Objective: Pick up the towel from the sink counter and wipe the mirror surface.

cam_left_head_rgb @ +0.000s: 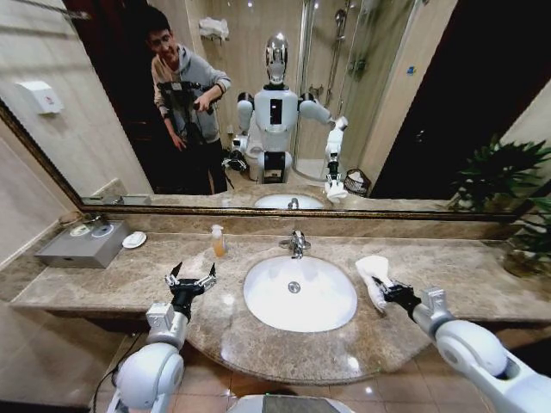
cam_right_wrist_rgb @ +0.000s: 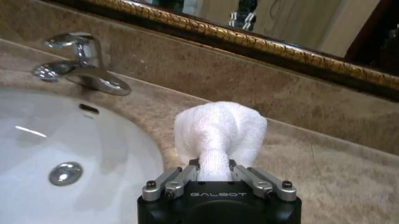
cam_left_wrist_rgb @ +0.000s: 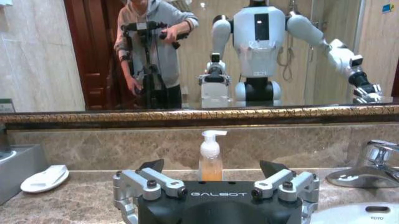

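The right gripper [cam_right_wrist_rgb: 215, 173] is clamped on the towel [cam_right_wrist_rgb: 219, 135], its two fingers pinched close around a narrow waist of the cloth, with the rest of the white terry bunching out in a rounded wad just ahead of the fingertips. The towel's long axis runs straight out from the gripper, in line with the forearm. In the head view the right gripper [cam_left_head_rgb: 387, 291] reaches in low over the desk [cam_left_head_rgb: 129, 280], beside the basin [cam_left_head_rgb: 299, 293], and the towel [cam_left_head_rgb: 374, 277] sits at or just above the marble there; whether its far end touches the stone I cannot tell.

Ahead of the towel lies a strip of bare desk, then the marble backsplash, then the bronze frame, and above that the mirror [cam_left_head_rgb: 258, 95]. So the glass lies forward of and higher than the right gripper, and the wad already faces it. My judgement is that the coming move turns on setting the cloth down on the desk and opening the gripper.

The right arm is stretched out and low, its wrist tilted downward. The left gripper [cam_left_wrist_rgb: 212, 173] hangs over the desk on the basin's other side, fingers spread wide and holding nothing, facing the soap bottle [cam_left_wrist_rgb: 210, 156], well apart from the towel.
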